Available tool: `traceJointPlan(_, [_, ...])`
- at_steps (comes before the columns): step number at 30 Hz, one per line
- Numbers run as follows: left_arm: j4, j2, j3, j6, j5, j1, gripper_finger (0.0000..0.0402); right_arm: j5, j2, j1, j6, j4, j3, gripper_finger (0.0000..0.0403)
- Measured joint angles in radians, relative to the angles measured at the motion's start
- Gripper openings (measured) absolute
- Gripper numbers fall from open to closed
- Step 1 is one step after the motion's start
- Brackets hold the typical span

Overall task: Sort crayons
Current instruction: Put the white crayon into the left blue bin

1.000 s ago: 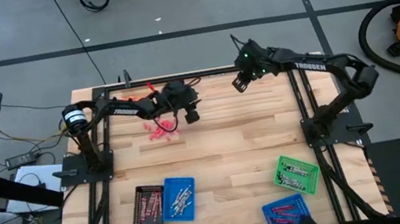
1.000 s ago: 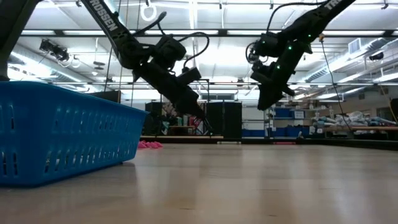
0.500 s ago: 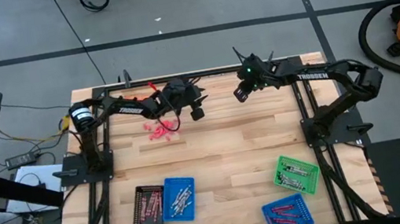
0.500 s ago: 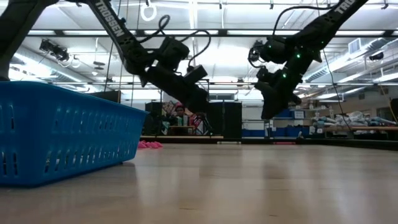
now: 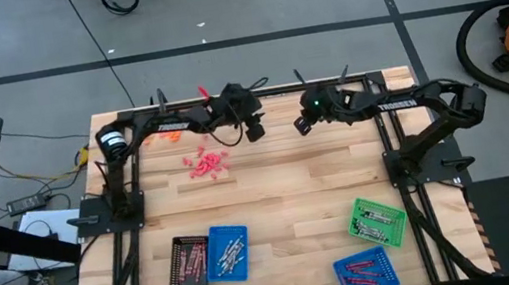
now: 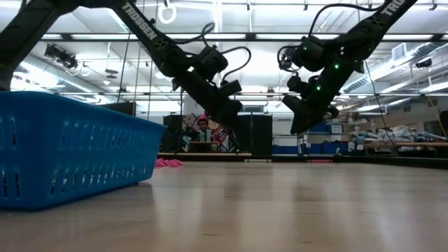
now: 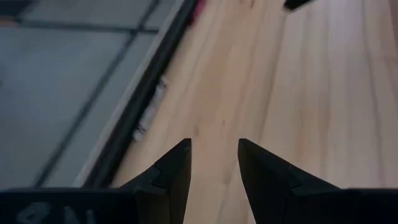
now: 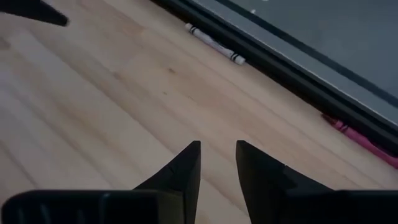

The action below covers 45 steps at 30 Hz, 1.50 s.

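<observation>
A pile of red-pink crayons lies on the wooden table, left of centre toward the far edge; it also shows in the low view. A silver-grey crayon and a red-pink crayon lie by the table's far frame rail. My left gripper hangs open and empty above the table, right of the pile. My right gripper hangs open and empty close to it, near the far edge.
A black tray and a blue tray with crayons stand near the front left. A green tray and another blue tray stand at the front right. The blue tray's wall fills the low view's left.
My left gripper has gone toward the table's right and far edges, away from the pink pile. My right gripper has come a little toward the near edge and the left, so the two grippers stand closer together. No crayon has moved.
</observation>
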Motion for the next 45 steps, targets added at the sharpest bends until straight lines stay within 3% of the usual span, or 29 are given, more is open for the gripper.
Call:
traceJointPlan(10, [-0.134,0.100,0.131,-0.020,0.026,0.008,0.0141,0.149,-0.109,0.092,0.022,-0.017,-0.061,0.0096])
traceJointPlan(21, [-0.421,0.284,0.484,0.012,0.041,0.016,0.0141,0.156,-0.254,0.139,0.028,0.227,-0.244,0.0094])
traceJointPlan(26, [-0.603,0.372,0.669,0.028,0.139,0.034,0.0141,0.150,-0.279,0.164,0.019,0.244,-0.265,0.0094])
traceJointPlan(29, [-0.685,0.401,0.755,0.034,0.251,0.052,0.0141,0.150,-0.280,0.177,0.018,0.240,-0.267,0.0094])
traceJointPlan(34, [-0.674,0.412,0.791,-0.001,0.376,0.099,0.0141,0.150,-0.278,0.194,0.017,0.241,-0.267,0.0094])
traceJointPlan(40, [-0.668,0.450,0.807,-0.084,0.353,0.117,0.0141,0.154,-0.278,0.196,0.016,0.248,-0.267,0.0094])
traceJointPlan(45, [-0.711,0.474,0.895,-0.169,0.332,0.124,0.0136,0.154,-0.278,0.195,0.009,0.273,-0.267,0.0094])
